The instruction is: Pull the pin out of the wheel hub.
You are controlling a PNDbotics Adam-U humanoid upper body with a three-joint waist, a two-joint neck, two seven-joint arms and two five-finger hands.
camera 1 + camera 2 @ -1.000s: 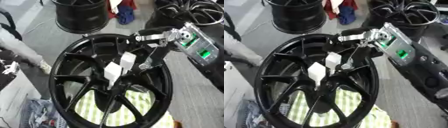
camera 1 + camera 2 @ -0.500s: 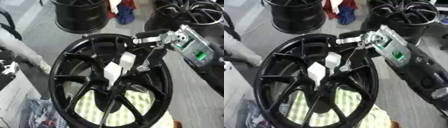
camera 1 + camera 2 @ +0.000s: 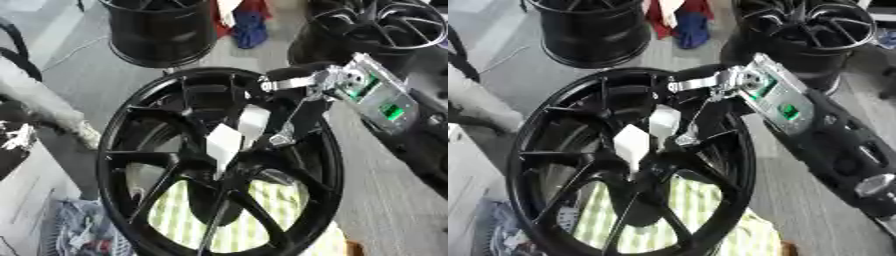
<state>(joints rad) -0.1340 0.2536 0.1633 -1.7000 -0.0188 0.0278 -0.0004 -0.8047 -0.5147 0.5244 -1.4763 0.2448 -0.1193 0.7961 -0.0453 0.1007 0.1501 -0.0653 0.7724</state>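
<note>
black wheel hub [image 3: 219,165] fills the middle, tilted up, spokes meeting at its centre, yellow-green checked cloth [image 3: 254,210] showing through the lower gaps. more black rims behind: one at the top left [image 3: 162,30], one at the top right [image 3: 815,30], red and blue cloth [image 3: 245,20] between them. right hand [image 3: 710,92] comes in from the upper right over the hub's upper rim, fingers [image 3: 302,117] pointing down toward the centre, tips just beside two pale tabs [image 3: 234,135] sticking up at the hub centre. cannot tell if the fingers pinch anything. pin itself not clearly made out; the pale tabs sit at the centre. left hand not seen.
</note>
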